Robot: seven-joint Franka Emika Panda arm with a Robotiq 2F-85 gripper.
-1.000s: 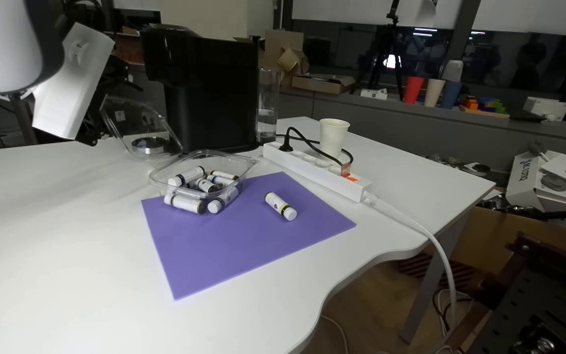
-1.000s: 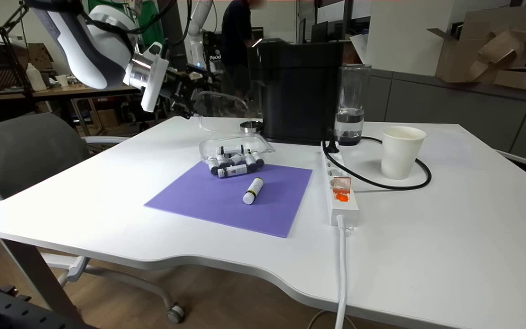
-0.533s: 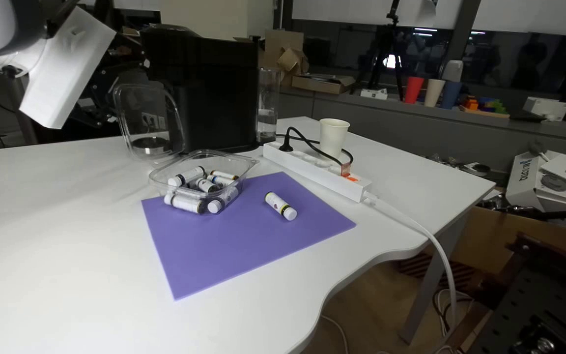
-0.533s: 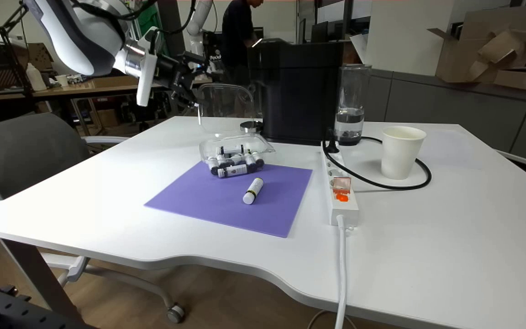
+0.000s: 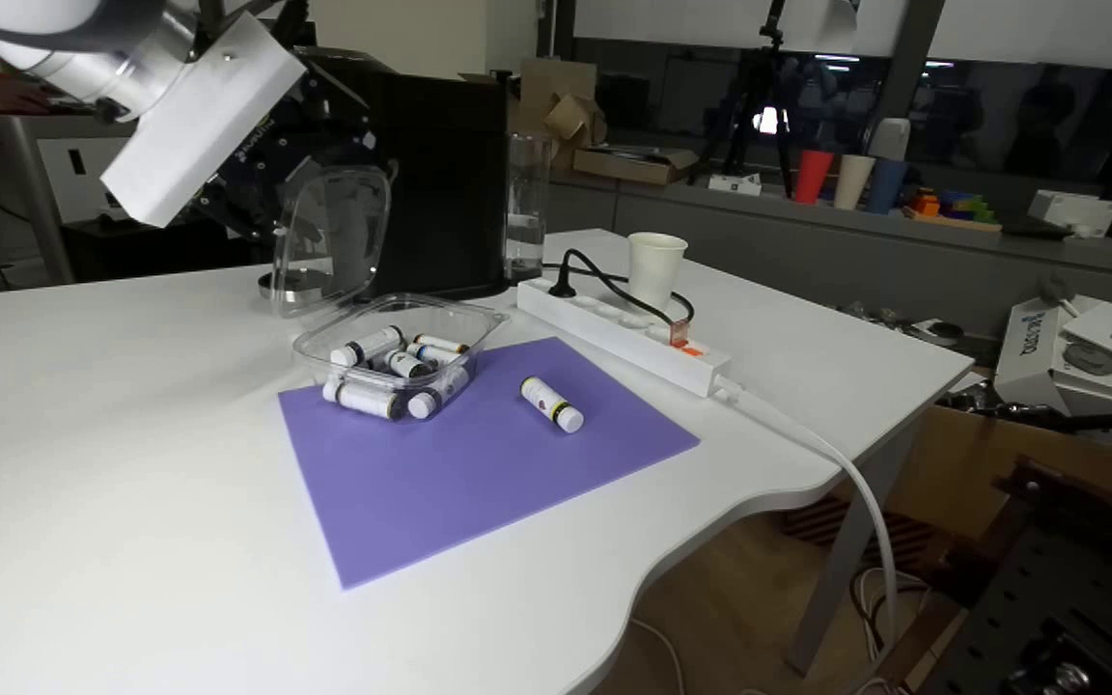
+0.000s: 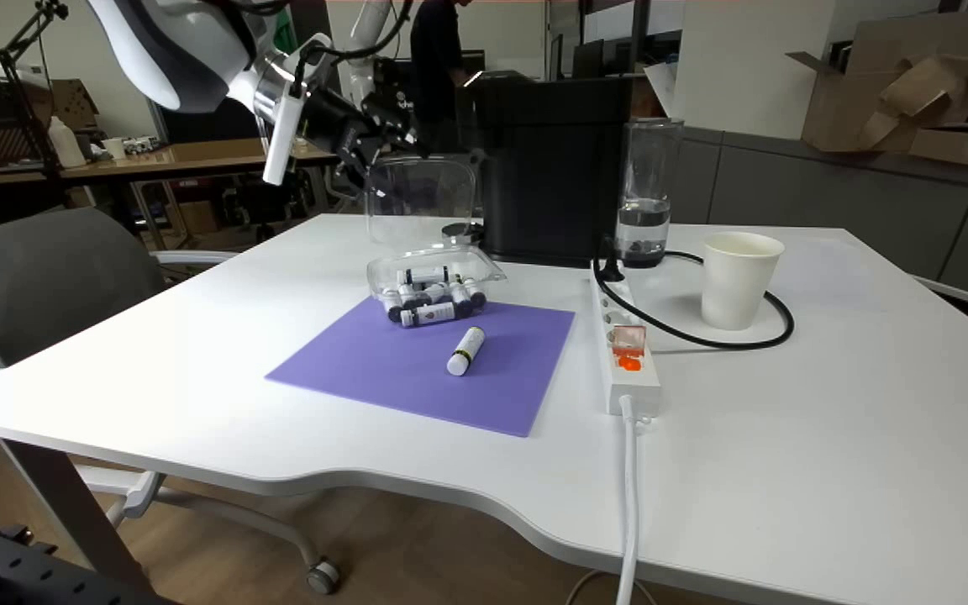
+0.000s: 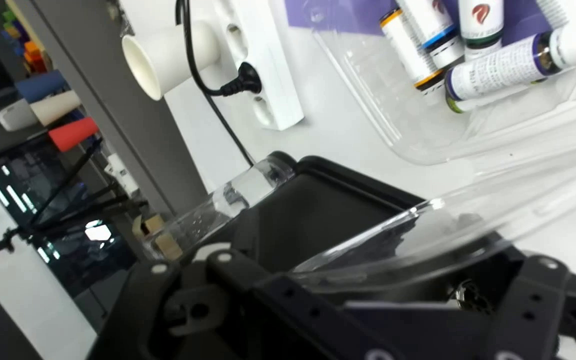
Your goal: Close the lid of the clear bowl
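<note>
"The white table (image 5: 131, 463) is bearing a purple mat (image 5: 479, 483). How is the clear bowl (image 5: 411, 314) sitting?"

"It's overlapping the mat, several vials (image 5: 366, 347) lying inside."

"And the lid (image 5: 334, 236)?"

"Standing nearly upright just beside the bowl, on the side away from the loose vial (image 5: 551, 403)."

"The gripper (image 7: 388, 287)?"

"Hanging on that same side of the bowl, near the lid, its fingers (image 7: 538, 290) standing wide apart. Whether they're touching it, I'm not managing to see."

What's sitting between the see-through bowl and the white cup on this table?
A white power strip with a black cord plugged into it. Both exterior views and the wrist view show it there.
</note>
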